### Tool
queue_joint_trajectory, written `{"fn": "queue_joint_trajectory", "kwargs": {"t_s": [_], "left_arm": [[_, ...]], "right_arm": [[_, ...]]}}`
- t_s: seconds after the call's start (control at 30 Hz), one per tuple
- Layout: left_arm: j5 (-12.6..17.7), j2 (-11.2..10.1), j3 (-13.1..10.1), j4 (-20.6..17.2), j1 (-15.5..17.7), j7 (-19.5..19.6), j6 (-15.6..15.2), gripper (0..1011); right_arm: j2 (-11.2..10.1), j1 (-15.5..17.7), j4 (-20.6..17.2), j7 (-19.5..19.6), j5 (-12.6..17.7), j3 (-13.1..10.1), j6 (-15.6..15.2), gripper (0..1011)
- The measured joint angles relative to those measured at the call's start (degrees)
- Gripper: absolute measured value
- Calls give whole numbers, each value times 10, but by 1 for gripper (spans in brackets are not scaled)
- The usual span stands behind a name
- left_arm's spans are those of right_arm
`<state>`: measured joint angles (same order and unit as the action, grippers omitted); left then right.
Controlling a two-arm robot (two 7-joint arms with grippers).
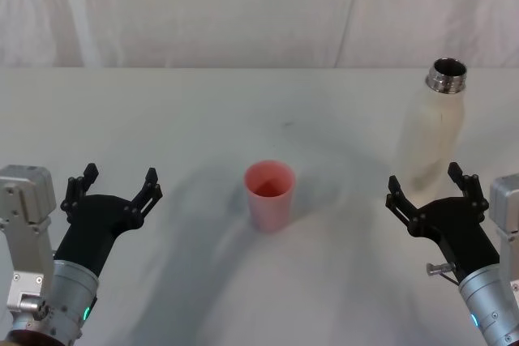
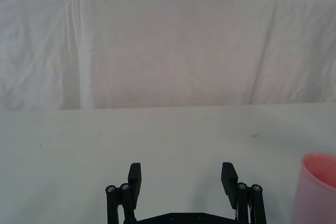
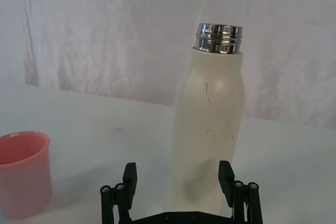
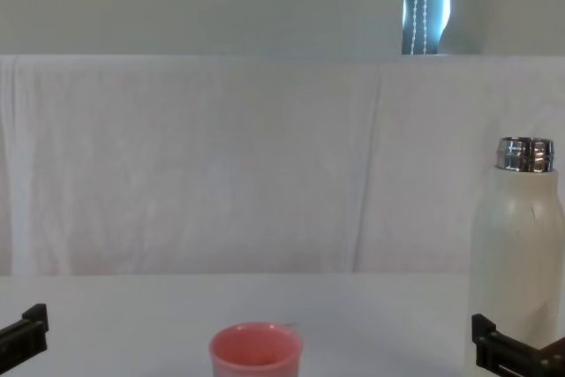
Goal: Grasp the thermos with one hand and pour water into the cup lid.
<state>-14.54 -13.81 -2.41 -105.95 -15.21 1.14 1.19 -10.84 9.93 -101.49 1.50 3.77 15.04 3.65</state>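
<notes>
Right tool (image 1: 427, 181): spread wide at lower right, thermos (image 1: 432, 123) just ahead.
Centre: cup lid (image 1: 269, 194) stands alone.
Left half: bare tabletop (image 1: 162, 119) ahead of left tool (image 1: 117, 181).

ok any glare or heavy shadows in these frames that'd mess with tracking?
Head view: soft grey shadows spread on the table around the pink cup and by the left gripper. Right wrist view: bright highlights on the bottle's steel neck, and its body is matte with faint scratches. Chest view: a bright window strip above the white backdrop.
</notes>
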Motion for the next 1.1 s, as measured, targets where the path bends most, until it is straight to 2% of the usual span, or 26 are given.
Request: {"fn": "queue_joint_trajectory", "kwargs": {"t_s": [1.0,1.1], "left_arm": [[0,0,0,0,0,0,0,1001],[0,0,0,0,0,0,0,1001]], "right_arm": [[0,0,0,0,0,0,0,1002],[5,0,0,-3,0,-4,0,1002]]}}
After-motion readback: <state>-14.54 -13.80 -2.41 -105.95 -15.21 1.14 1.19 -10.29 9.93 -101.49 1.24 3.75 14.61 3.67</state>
